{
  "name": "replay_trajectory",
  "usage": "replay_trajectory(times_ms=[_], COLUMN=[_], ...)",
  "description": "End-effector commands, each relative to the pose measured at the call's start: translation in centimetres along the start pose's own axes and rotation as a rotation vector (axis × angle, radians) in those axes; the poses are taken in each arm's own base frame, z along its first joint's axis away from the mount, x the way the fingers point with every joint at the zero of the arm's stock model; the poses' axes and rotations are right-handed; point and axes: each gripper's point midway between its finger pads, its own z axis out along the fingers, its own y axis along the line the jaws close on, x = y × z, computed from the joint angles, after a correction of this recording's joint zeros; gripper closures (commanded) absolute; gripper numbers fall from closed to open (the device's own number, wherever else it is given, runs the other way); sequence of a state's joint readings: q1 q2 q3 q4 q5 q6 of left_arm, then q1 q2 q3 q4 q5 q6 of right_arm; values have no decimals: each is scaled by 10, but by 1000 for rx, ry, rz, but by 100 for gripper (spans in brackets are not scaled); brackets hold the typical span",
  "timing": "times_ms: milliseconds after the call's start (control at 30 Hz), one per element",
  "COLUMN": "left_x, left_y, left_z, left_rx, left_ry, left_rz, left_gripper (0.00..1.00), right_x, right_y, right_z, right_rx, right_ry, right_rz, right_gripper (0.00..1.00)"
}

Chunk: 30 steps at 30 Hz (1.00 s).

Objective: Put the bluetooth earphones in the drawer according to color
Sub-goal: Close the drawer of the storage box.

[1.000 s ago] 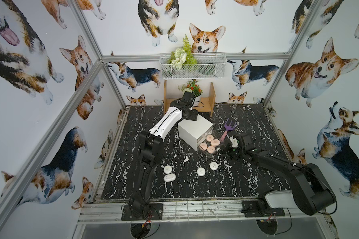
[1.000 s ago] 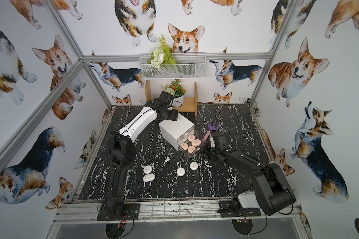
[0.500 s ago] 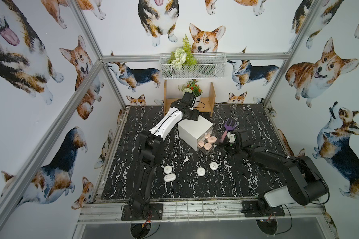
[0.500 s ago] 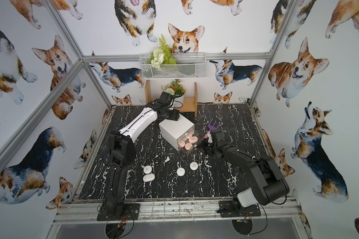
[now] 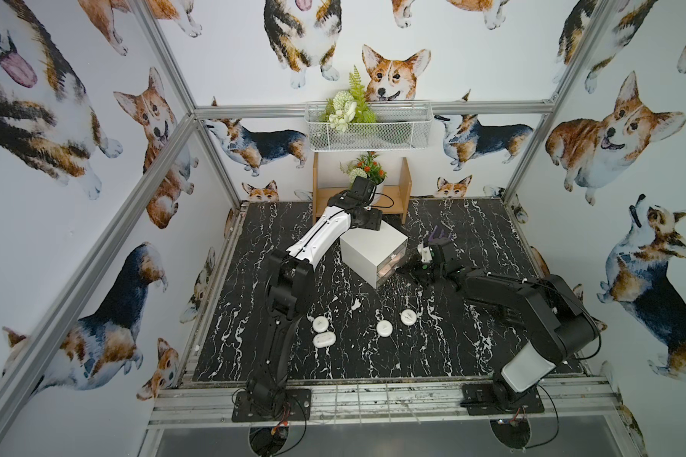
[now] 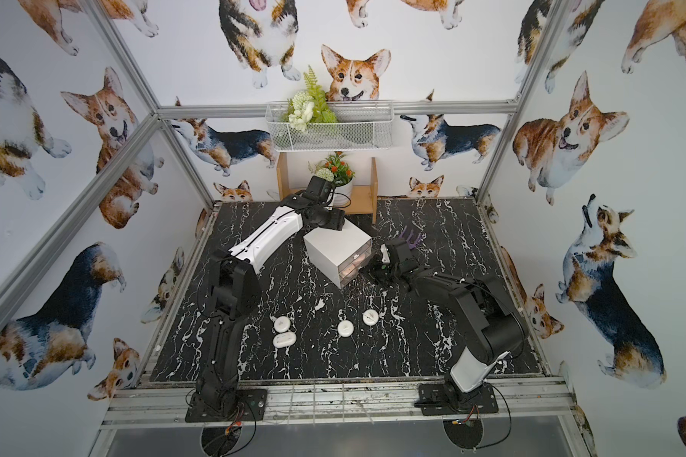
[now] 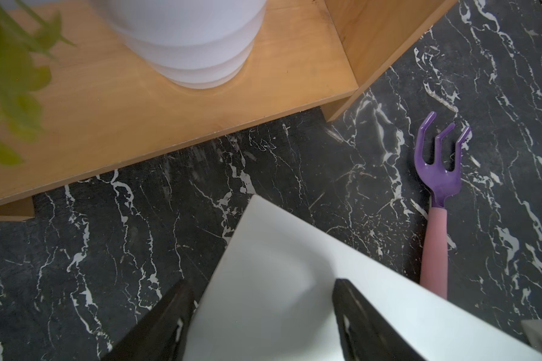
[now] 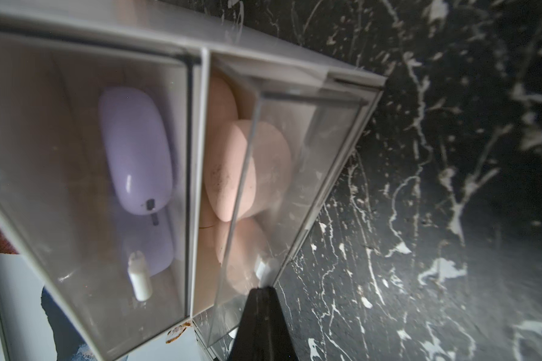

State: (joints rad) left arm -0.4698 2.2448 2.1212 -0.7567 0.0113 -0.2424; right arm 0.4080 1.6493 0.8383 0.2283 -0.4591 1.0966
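Pink earphone cases [image 8: 248, 165] lie heaped in the bottom drawer [image 8: 310, 150], just behind the clear front. The right gripper [image 8: 260, 292] is at that front, its two black tips pressed together and holding nothing, next to the small white handle [image 8: 263, 267]. In the drawer above, lilac earphone cases [image 8: 135, 150] show through the pane.

The right arm lies low and stretched across the marble table [image 5: 472, 336], wrist aimed at the front of the white cabinet [image 5: 367, 241].

The left gripper [image 7: 262, 283] has its jaws apart at the cabinet's rear corner. One finger is over the top face and the other is off the side edge; whether they touch it cannot be told. The left arm rises from its base, its white forearm sloping toward the back and the wrist bent down.

Four white earphone cases [image 5: 383, 328] lie on the table nearer the bases. A purple-and-pink toy fork [image 7: 438, 175] lies beside the cabinet, near the wooden shelf [image 7: 138, 125].
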Motion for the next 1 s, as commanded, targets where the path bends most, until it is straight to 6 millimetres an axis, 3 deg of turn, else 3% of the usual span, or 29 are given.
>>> replay_trajectory(times_ms=[0,233,433,600,700,967], left_x=[67,69,70,70,70,71], left_y=[0,1,5,5,4,3], left_z=[9,9,8,8,9,9], left_rx=[-2,-6,-20,-19,-14,-11], left_ry=[253,257,259,255,256,258], left_rz=[24,21,26,20,18,15], left_gripper=[25,25,25,25,25,25], right_x=[-5,1,6,11,10,-12], right_y=[23,26,9,-16,-19,3], right_z=[5,7,-27,-45,-43,-22], right_rx=[-79,-117,-96,-79,-83,-107], right_ry=[-7,14,-45,-66,-60,-55], right_rz=[-11,-3,6,54,58,44], right_gripper=[100,100,90,89,90,95])
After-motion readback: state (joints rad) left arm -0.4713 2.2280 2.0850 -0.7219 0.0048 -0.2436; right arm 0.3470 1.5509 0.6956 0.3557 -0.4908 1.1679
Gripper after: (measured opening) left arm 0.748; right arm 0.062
